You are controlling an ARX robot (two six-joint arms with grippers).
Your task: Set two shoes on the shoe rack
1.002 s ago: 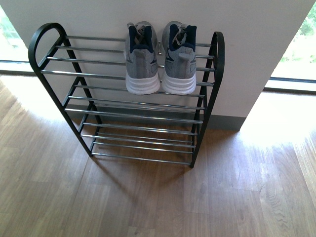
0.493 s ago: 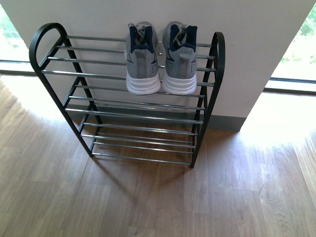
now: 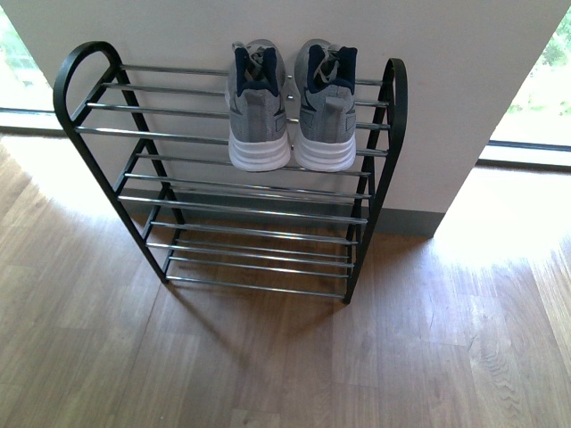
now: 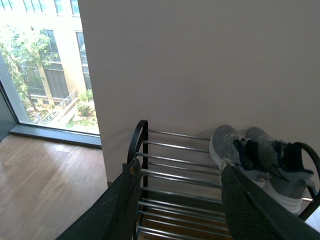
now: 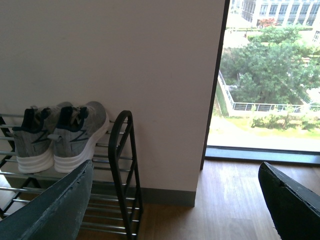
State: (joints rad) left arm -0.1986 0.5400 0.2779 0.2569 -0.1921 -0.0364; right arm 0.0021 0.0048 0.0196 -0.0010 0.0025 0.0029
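Observation:
Two grey knit sneakers stand side by side on the top tier of the shoe rack (image 3: 89,134), at its right end, heels towards me: the left shoe (image 3: 256,107) and the right shoe (image 3: 324,105). The rack is black-framed with chrome bars and stands against a white wall. Neither arm shows in the front view. In the left wrist view my left gripper (image 4: 177,175) is half open, closing and empty, well back from the rack (image 4: 170,165) and the shoes (image 4: 235,150). My right gripper (image 5: 175,175) is open, and empty too, with the shoes (image 5: 75,132) and the rack's side frame (image 5: 120,150) off to one side.
The rack's lower tiers (image 3: 259,232) hold nothing. Wooden floor (image 3: 268,357) spreads in front of the rack. Floor-to-ceiling windows flank the white wall (image 3: 464,89) on both sides, with a grey skirting board at its foot.

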